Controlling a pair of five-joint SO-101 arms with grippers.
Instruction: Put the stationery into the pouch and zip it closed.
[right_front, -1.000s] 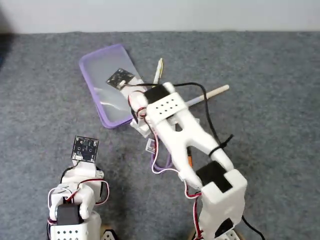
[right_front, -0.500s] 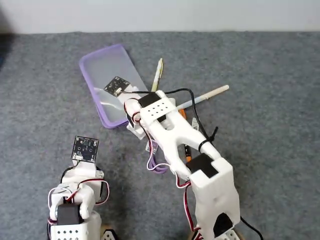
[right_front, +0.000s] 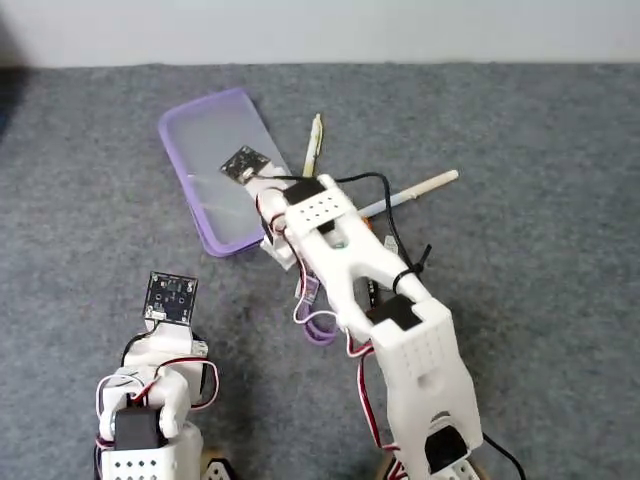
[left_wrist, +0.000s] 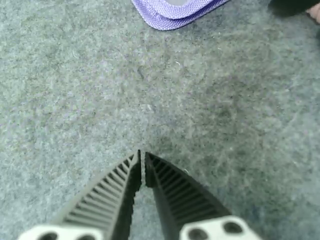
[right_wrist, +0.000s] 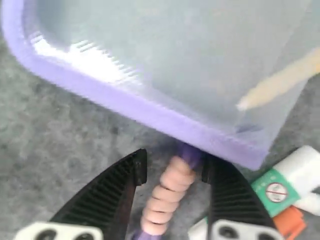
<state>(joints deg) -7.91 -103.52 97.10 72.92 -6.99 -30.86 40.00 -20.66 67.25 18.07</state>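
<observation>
Pouch (right_front: 212, 150) translucent, purple rim; table (right_front: 540, 150) grey; pen (right_front: 315, 143) cream.

A red prohibition sign (right_wrist: 276, 190) stands on the green label (right_wrist: 264, 182) of a white tube (right_wrist: 301, 165).

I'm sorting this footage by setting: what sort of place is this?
Probably a robot-practice tabletop in a lab or workshop: the left arm and right arm stand side by side on grey felt-like matting, with a purple pouch and loose pens laid beside it.
</observation>
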